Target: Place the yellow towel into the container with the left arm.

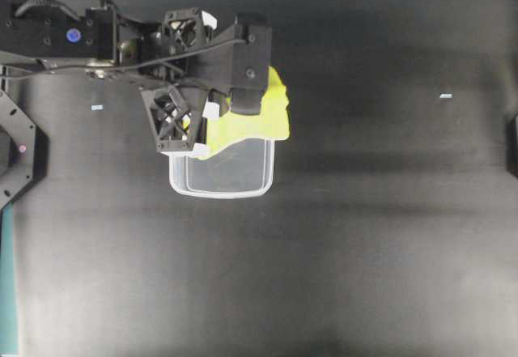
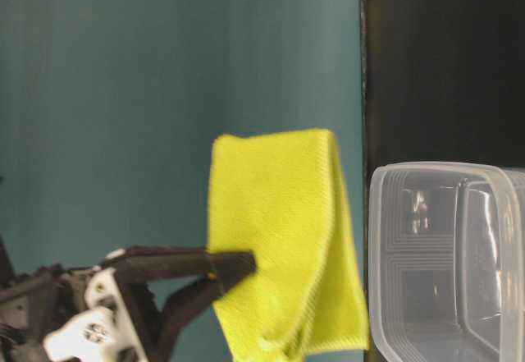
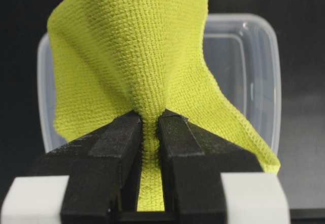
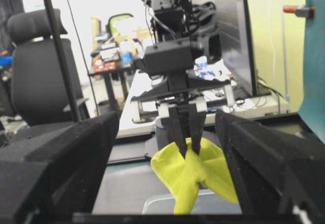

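Grip: left gripper point(image 3: 150, 127) pinched yellow towel point(image 3: 137, 56), hanging over container point(image 3: 254, 71)
Advice: centre, lower before release

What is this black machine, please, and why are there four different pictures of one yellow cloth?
It is a robot with two arms, filmed by four cameras: one from above, one near table height, one on each wrist. The left gripper is shut on the yellow towel, holding it in the air over a clear plastic container that stands on the black table. The towel is not inside yet. The right gripper stands open and empty; its camera looks across at the left one.
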Controlling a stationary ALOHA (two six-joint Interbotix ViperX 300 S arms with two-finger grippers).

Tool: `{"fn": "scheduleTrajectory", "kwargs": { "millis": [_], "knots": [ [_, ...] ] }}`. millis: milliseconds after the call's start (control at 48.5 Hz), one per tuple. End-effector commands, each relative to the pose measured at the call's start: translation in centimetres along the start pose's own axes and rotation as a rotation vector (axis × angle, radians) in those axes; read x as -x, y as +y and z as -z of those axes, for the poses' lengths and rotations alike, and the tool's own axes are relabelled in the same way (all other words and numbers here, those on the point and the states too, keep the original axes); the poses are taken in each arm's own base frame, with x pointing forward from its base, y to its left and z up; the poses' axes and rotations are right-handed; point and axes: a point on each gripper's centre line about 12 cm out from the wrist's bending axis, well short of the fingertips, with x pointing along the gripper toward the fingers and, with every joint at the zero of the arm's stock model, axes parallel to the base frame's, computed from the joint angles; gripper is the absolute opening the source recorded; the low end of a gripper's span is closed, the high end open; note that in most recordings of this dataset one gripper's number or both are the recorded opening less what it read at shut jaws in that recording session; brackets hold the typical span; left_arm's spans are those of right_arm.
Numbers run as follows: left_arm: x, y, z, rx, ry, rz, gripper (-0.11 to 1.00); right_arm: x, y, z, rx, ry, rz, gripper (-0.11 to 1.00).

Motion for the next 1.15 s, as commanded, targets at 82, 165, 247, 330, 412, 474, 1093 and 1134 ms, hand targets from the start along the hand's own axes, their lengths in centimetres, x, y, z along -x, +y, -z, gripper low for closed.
{"fn": "scheduleTrajectory", "kwargs": {
  "millis": [82,165,247,330,412,474,1093,1134],
  "knots": [
    [0.3,0.0,0.4,-0.001,-0.023,-0.004,0.07,-0.1,0.0,-0.3,0.000,-0.005,0.001,0.74],
    [0.1,0.0,0.4,-0.001,-0.036,-0.007,0.07,-0.1,0.1,-0.3,-0.001,-0.006,-0.005,0.74],
    [-0.2,0.0,0.5,0.005,-0.042,-0.007,0.09,-0.1,0.1,-0.3,-0.001,-0.003,-0.005,0.74],
    [-0.6,0.0,0.9,0.002,-0.032,-0.006,0.29,-0.1,0.1,-0.3,-0.001,-0.004,-0.005,0.74],
    [-1.4,-0.5,1.9,-0.011,0.001,0.002,0.54,-0.1,0.1,-0.3,-0.003,-0.002,-0.006,0.74],
    [-1.5,-0.5,2.1,-0.009,0.003,0.002,0.72,-0.1,0.1,-0.2,-0.003,-0.001,-0.006,0.74],
    [10.6,-2.5,3.0,0.000,-0.335,0.015,0.82,0.0,0.0,0.9,-0.009,0.094,0.004,0.74],
    [11.1,-2.5,3.9,0.003,-0.355,0.014,0.82,0.0,0.0,1.2,-0.009,0.111,0.006,0.74]
  ]
}}
